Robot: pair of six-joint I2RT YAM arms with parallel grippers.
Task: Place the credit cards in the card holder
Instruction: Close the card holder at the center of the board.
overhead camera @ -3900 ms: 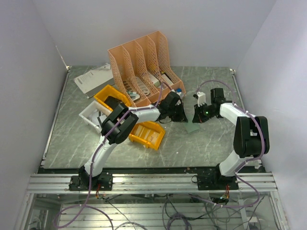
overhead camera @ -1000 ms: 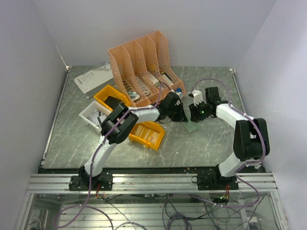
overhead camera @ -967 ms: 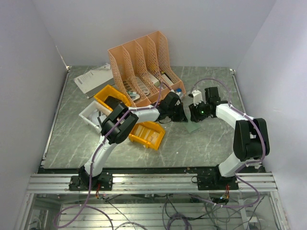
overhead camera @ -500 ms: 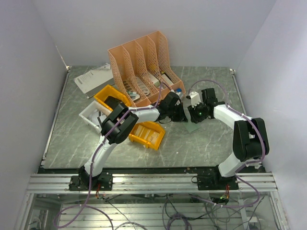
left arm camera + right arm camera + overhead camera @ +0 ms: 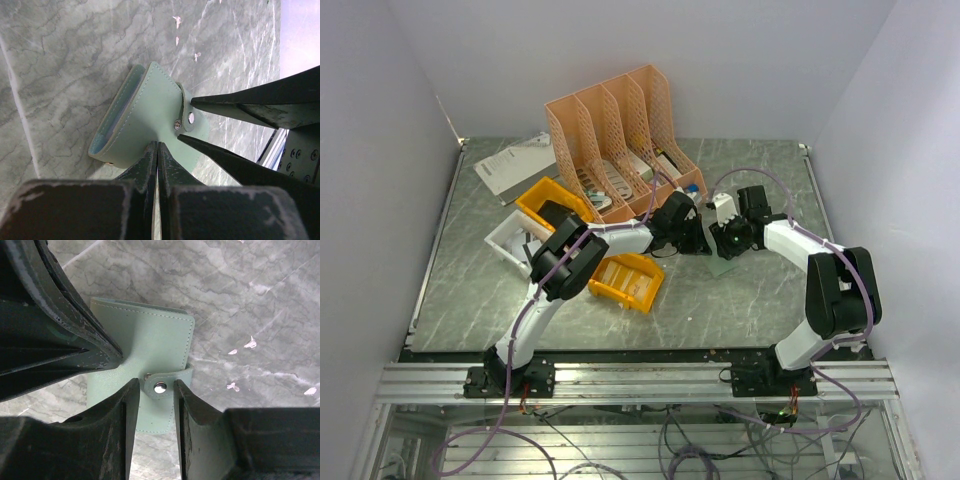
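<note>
Your left end effector [image 5: 157, 148] stays closed, its tips pressed on the card holder [image 5: 145, 107]. The holder lies on the bench [image 5: 480, 280] just right of the rack's [image 5: 620, 130] front corner. The change is on the right: your right end effector [image 5: 155, 384] has turned a little in place and now stands part open astride the holder's stud [image 5: 160, 387]. The snap looks unfastened, so you're probably at the opening step. No card shows in either wrist view.
</note>
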